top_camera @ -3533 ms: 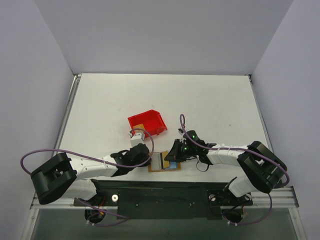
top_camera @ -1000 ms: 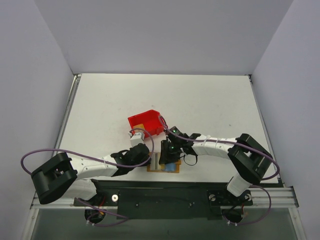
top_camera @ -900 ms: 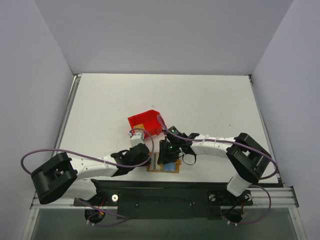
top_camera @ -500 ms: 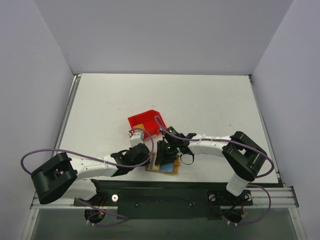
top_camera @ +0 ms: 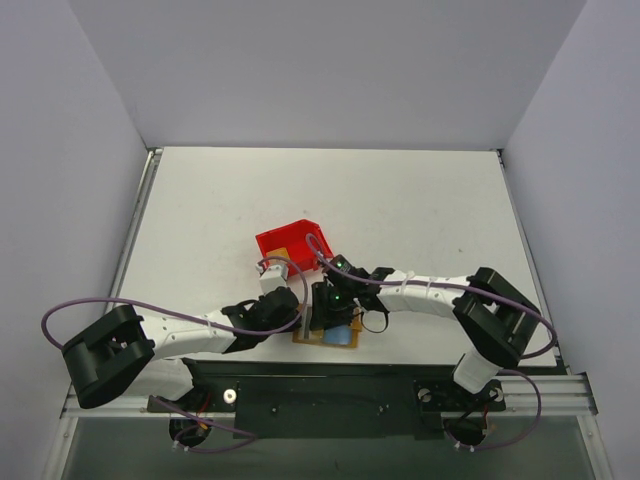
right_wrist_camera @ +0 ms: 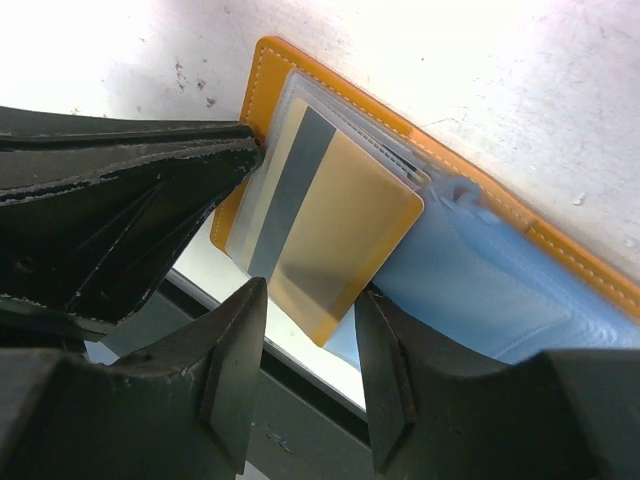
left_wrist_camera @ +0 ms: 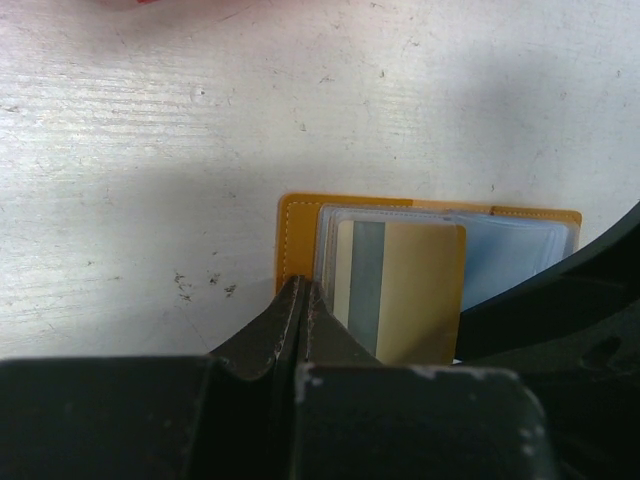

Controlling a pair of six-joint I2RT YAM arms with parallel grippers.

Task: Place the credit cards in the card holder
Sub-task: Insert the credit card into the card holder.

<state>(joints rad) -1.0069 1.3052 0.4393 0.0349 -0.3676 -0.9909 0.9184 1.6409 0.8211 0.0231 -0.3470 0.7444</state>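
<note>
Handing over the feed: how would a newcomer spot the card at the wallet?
At the table's near edge, between the left claw and the right claw, lies the open orange card holder. The credit card sits partly in its clear sleeve: golden with a grey stripe, unlike the light blue panel beside it.

red bin (top_camera: 292,246) beside card holder (left_wrist_camera: 297,235), table (top_camera: 420,200) open

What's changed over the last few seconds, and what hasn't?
The right gripper shifted slightly left over the card holder and turned a little; its jaws now stand open around the end of the card, which is partly tucked into the holder. The left gripper stayed shut at the holder's edge; the red bin is unmoved.
</note>
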